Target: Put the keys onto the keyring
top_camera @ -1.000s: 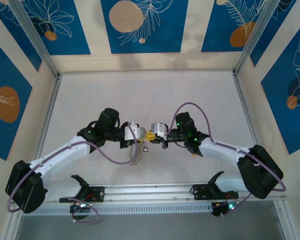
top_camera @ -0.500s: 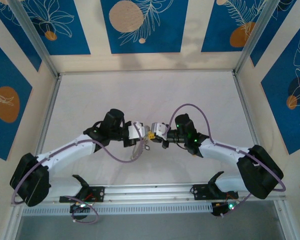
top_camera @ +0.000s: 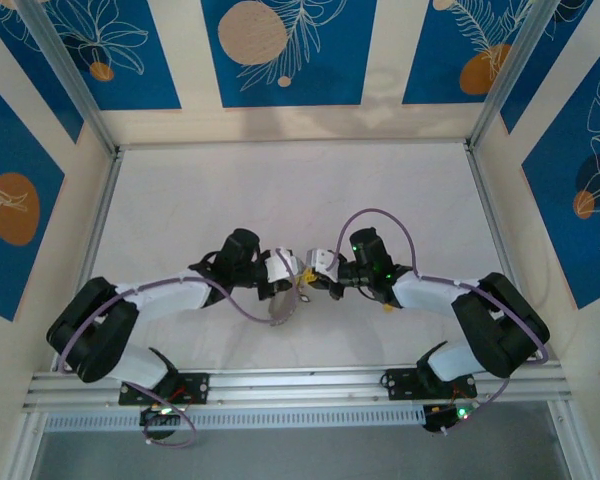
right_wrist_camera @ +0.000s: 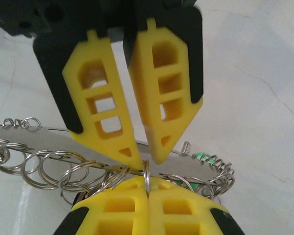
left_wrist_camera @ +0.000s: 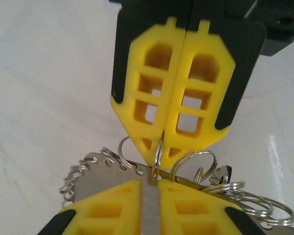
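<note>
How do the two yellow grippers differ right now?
The left gripper has its jaws slightly parted, with a gap between them, while the right gripper has its jaws pressed together. The right gripper pinches a small ring. The left gripper's tips sit at a flat metal plate, and I cannot tell whether it holds anything. Both have yellow fingers on black mounts and meet tip to tip.

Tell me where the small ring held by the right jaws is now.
In the right wrist view, the small ring stands upright at bottom centre, pinched in the right gripper, just below the left gripper's fingertips and beside other loose rings.
</note>
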Motion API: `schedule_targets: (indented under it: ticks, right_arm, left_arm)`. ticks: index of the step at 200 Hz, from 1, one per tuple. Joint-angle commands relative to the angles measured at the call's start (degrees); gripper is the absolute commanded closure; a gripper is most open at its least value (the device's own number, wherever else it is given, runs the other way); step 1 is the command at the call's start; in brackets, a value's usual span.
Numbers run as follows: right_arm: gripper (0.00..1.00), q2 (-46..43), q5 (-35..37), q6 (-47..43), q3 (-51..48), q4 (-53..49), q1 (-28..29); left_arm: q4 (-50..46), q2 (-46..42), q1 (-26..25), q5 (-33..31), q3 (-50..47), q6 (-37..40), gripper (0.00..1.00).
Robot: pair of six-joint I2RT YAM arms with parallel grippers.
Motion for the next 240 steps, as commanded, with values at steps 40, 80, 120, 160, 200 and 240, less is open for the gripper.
schedule_targets:
  ticks: [40, 80, 120, 160, 200, 240]
  right_arm:
    - [1.0, 3.63, -7.26, -3.61, 3.48, -1.91, 0.01]
    - [1.0, 6.07, -8.78, 0.44, 3.33, 2.7, 0.18]
    - [1.0, 9.1, -10.74, 3.53, 1.69, 10.37, 0.23]
    - [1.0, 8.99, -10.3, 4.61, 0.98, 13.08, 0.23]
    - [0.74, 6.85, -6.96, 3.9, -0.18, 9.58, -0.86]
    - [0.66, 2.8, -7.33, 0.04, 0.69, 1.47, -1.78]
  left_arm:
    - [6.32, 4.1, -0.75, 5.34, 0.76, -3.98, 0.78]
    - [7.03, 6.05, -0.74, 6.18, 1.27, -4.38, 0.78]
    - [8.94, 8.07, -0.75, 6.36, 0.82, -4.58, 0.86]
    - [5.83, 8.06, -0.84, 5.89, 1.14, -1.27, 1.0]
    - [2.19, 4.97, -0.58, 1.44, 1.21, 2.39, 1.0]
    - [-4.48, 2.27, -0.22, -0.26, 3.72, 4.8, 1.0]
